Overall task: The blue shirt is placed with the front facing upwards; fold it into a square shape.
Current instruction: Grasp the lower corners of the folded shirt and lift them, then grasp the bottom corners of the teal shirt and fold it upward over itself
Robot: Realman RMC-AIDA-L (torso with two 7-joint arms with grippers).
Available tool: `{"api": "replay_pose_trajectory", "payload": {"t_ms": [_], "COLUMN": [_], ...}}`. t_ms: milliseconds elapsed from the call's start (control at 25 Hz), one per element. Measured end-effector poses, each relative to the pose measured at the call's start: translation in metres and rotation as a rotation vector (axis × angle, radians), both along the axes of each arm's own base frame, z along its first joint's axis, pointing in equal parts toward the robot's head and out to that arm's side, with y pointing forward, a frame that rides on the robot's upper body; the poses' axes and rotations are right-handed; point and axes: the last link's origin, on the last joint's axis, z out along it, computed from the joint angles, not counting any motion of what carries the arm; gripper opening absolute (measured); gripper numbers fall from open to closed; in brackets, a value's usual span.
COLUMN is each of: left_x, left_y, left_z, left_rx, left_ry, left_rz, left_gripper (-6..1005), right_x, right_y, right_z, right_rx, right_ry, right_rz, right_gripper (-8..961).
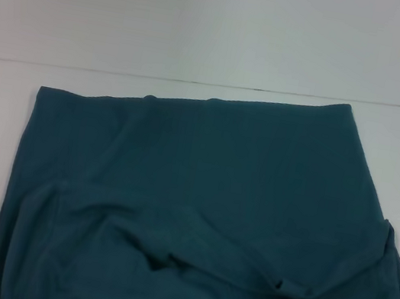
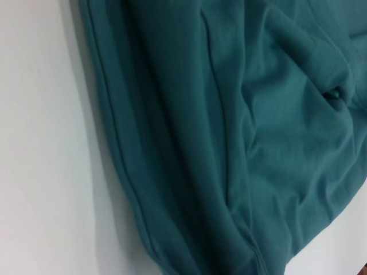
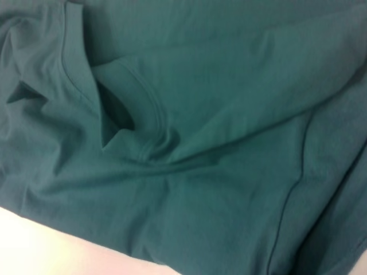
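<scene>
a plain white desk (image 1: 206, 27) carries a single thing, the blue shirt (image 1: 207, 197). the shirt lies directly on the desk, spread wide across its near part, with bare white surface showing to the far side and along the left and right. its far edge runs fairly straight, higher toward the right. the near part of the cloth is rumpled into folds and creases.

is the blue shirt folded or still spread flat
Partly folded: the blue shirt has layers doubled over with rumpled creases, not yet a neat square.
</scene>
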Motion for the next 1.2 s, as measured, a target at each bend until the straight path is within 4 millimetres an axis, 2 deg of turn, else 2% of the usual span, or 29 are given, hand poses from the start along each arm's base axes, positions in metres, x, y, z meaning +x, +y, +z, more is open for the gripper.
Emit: {"api": "replay_pose_trajectory", "payload": {"t_ms": [360,520,680,760,1200], "left_x": [0.001,0.008,0.012,0.015,0.037], "left_y": [0.002,0.007,0.027,0.046,0.095], "left_z": [0.002,0.010,0.025,0.031,0.028], "left_rx": [0.005,0.044,0.148,0.209,0.315], "left_ry": [-0.001,-0.062,-0.083,-0.053,0.007], "left_rz": [-0.008,-0.037,-0.011,0.025,0.035], "left_gripper": [31,32,32,31,31], "right_x": [0.002,0.001,-0.003,-0.005,-0.012], "right_y": [-0.013,-0.009,0.008,0.023,0.065], "right_z": [-0.005,0.002,0.019,0.027,0.036], "right_rx": [-0.039,0.004,0.137,0.245,0.482], "right_ry": [0.036,0.060,0.105,0.120,0.158], "right_rz": [-0.008,0.012,0.045,0.045,0.012], "right_gripper": [30,30,30,30,31]}}
